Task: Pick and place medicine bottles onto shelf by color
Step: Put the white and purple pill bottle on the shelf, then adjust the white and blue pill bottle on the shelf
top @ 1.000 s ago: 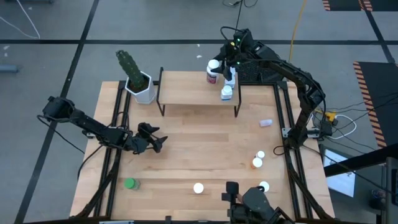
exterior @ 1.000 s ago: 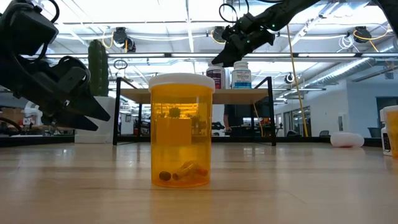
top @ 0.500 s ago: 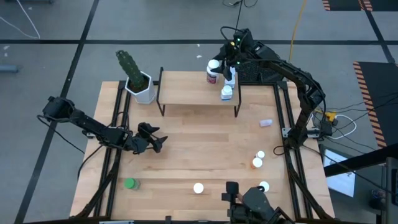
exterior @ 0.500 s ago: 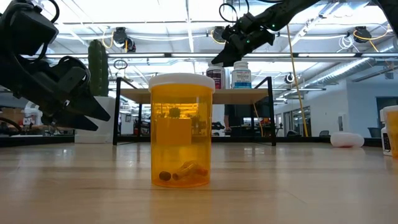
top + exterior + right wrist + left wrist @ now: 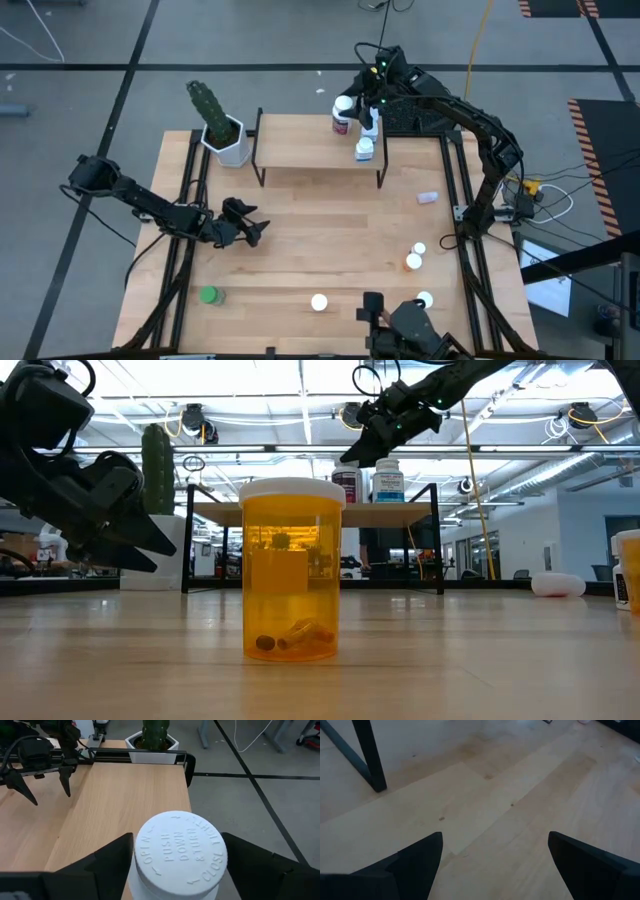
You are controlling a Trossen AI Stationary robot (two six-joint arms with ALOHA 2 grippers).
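Right arm: reaches from the table's right side up and over to the far right end of the shelf (image 5: 310,150), wrist bent down.
Right gripper (image 5: 372,100): hangs just above the shelf's far right corner, directly over a white-capped bottle (image 5: 180,851). In the right wrist view the fingers (image 5: 107,862) stand spread on either side of the cap, no gap showing on either side; whether they touch it I cannot tell.
Bottle under right gripper: upright, long axis vertical, cap up.
Bottles on shelf: a dark pinkish bottle (image 5: 343,113) and a blue-white bottle (image 5: 364,149) stand upright at the right end, caps up, close to one another. In the low view two of them (image 5: 387,480) show side by side on the top board.
Left arm: stretches from the table's left edge toward the middle, held low.
Left gripper (image 5: 252,228): low over the bare table (image 5: 330,240) in front of the shelf, fingers (image 5: 415,865) wide apart, holding nothing.
Orange bottle (image 5: 292,570): upright near the table's front edge, cap up, a few pills inside.
Green bottle (image 5: 208,295): front left of the table, upright.
Other bottles: a group (image 5: 415,262) at front right, well apart from the shelf.
Cactus pot (image 5: 230,145): just beside the shelf's left end.
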